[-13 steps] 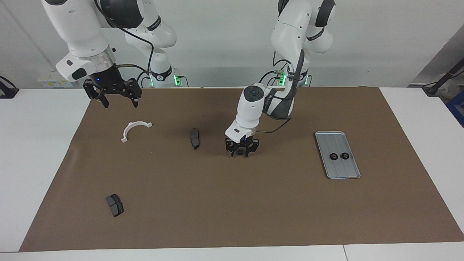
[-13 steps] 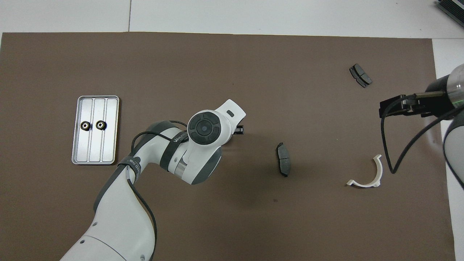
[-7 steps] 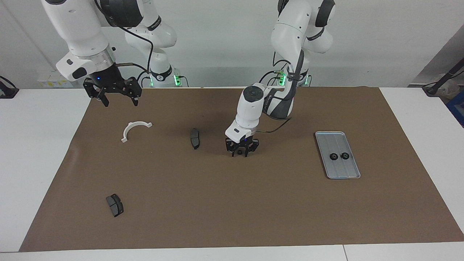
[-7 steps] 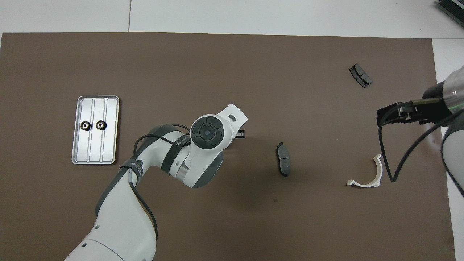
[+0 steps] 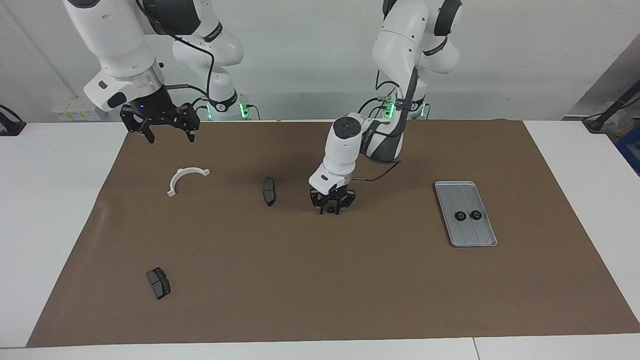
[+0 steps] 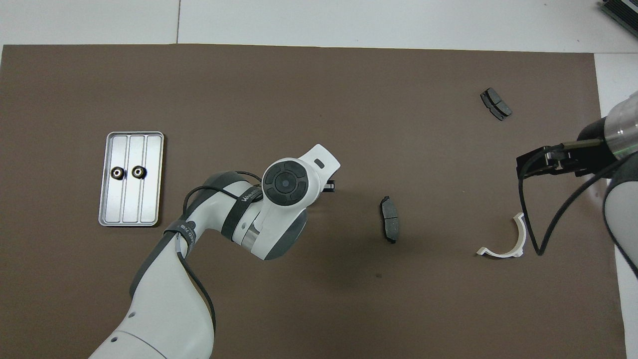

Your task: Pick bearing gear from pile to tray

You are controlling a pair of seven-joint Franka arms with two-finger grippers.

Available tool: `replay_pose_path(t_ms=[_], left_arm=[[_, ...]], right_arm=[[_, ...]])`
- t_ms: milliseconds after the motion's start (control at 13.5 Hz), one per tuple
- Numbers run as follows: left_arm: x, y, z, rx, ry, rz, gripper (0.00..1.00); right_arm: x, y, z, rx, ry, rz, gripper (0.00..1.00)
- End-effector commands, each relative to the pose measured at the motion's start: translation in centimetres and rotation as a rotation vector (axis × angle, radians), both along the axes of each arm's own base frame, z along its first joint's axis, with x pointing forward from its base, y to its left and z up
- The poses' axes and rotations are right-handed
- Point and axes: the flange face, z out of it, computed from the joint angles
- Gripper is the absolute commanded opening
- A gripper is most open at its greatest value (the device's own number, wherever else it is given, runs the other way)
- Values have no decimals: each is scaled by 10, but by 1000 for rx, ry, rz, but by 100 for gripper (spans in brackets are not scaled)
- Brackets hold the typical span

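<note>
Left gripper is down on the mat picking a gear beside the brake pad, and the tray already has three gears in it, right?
Not quite: the tray holds two gears, not three, as the facing view shows. The left gripper is down on the mat beside the brake pad.

A white table (image 5: 60,200) carries a brown mat (image 5: 320,280). On the mat lie a tray (image 5: 481,240), two brake pads (image 5: 269,190) (image 5: 158,283) — well apart — and a white bracket (image 5: 181,177).
</note>
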Motion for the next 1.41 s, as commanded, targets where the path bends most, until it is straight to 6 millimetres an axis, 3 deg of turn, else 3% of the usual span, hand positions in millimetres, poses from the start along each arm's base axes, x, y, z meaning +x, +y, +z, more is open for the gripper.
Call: replay_pose_path(t_ms=[0, 371, 519, 668, 964, 1113, 1335], left_arm=[[-11, 2, -3, 20, 12, -9, 28], [-1, 9, 2, 17, 6, 8, 23], [24, 25, 21, 41, 42, 51, 22], [62, 58, 54, 51, 61, 118, 22], [106, 165, 95, 34, 34, 210, 22], [113, 226, 101, 56, 62, 173, 23], [103, 311, 87, 85, 121, 58, 23]], right_arm=[[-13, -4, 0, -30, 7, -37, 100], [-11, -14, 0, -33, -1, -93, 100], [-7, -14, 3, -29, -17, -95, 100], [-7, -19, 2, -25, -15, -103, 100], [-7, -16, 3, -12, -17, -94, 100], [-8, -13, 1, -12, -11, -84, 100], [-8, -13, 1, -12, -11, -84, 100]])
